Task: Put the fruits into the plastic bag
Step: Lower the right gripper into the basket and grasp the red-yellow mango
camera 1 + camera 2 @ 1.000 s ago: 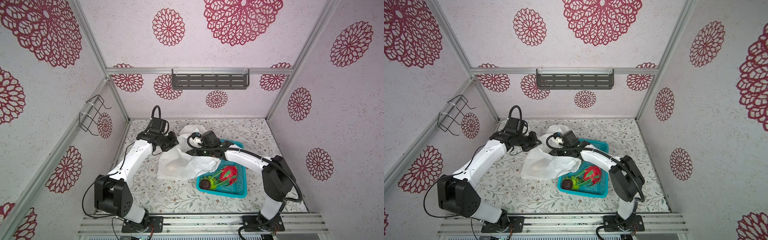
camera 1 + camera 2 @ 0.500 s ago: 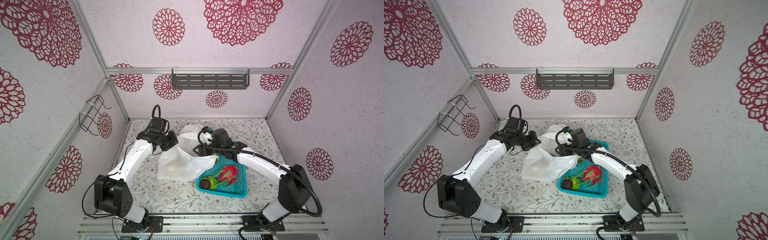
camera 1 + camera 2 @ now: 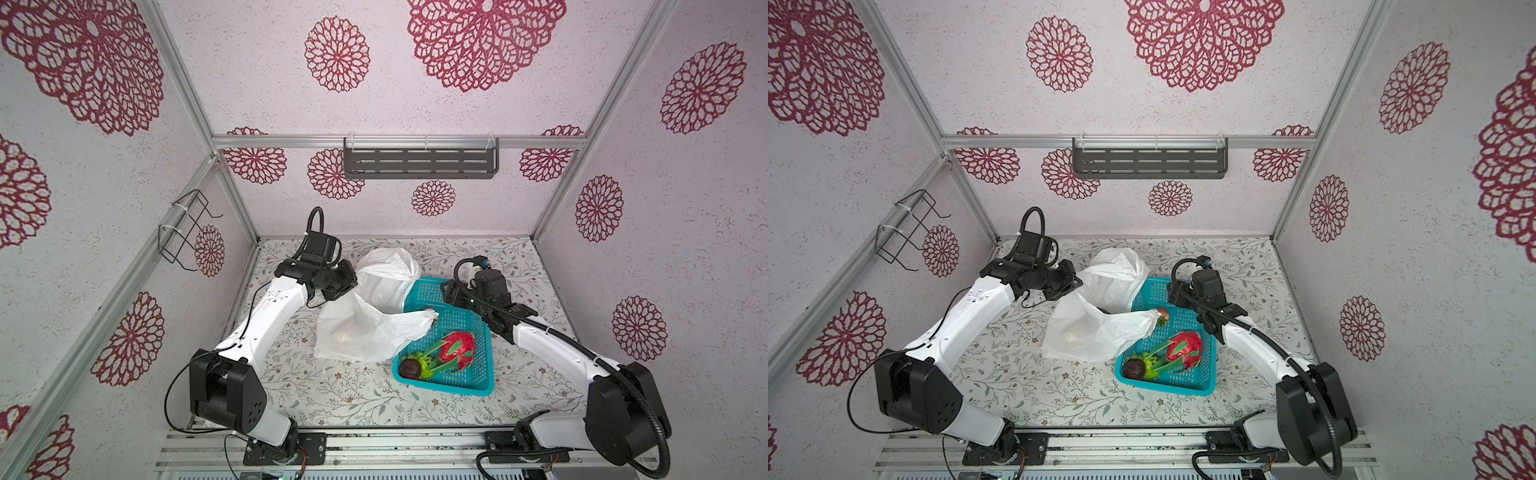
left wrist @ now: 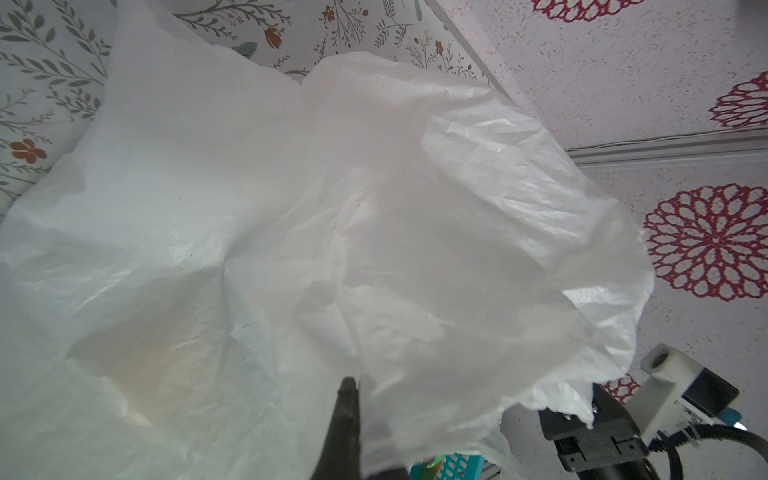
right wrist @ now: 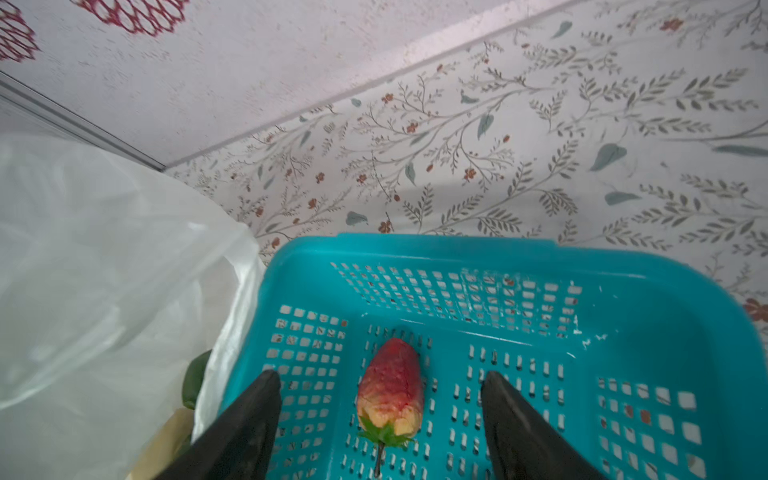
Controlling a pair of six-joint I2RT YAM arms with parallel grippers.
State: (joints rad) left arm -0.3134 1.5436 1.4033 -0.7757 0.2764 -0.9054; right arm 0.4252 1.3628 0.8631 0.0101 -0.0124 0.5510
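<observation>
In both top views the plastic bag [image 3: 370,328] lies crumpled on the floral tabletop [image 3: 353,395], left of the teal basket [image 3: 484,388] and touching it. One flap drapes over the basket's left rim and half hides a red-orange fruit [image 3: 1163,314]. The left gripper [image 3: 345,286] is clamped on the bag's raised edge. The right gripper [image 3: 446,294] hangs over the rear part of the basket. Three fruits show in the basket: that red-orange one, one dragon fruit [image 3: 457,351], and one dark round fruit [image 3: 409,368] in the front left corner. The dragon fruit lies slantwise, green scales toward the dark round fruit, red body toward the rear right. One pale brownish shape [image 3: 341,337] shows through the bag's film. One grey shelf [image 3: 419,163] hangs on the back wall and one wire rack [image 3: 187,232] on the left wall.

Left wrist view: bag film fills nearly everything and is bunched against one dark finger [image 4: 345,415]; the second finger is hidden behind it.

Right wrist view: the two fingers [image 5: 249,419] stand wide apart, one on each side of the red-orange fruit and clear of it. The fruit's long axis runs along the gripper's reach, green stem end toward the wrist, red tip toward the basket wall. The bag crowds the basket rim beside one finger, and one dark green fruit [image 5: 194,376] peeks from under its edge
</observation>
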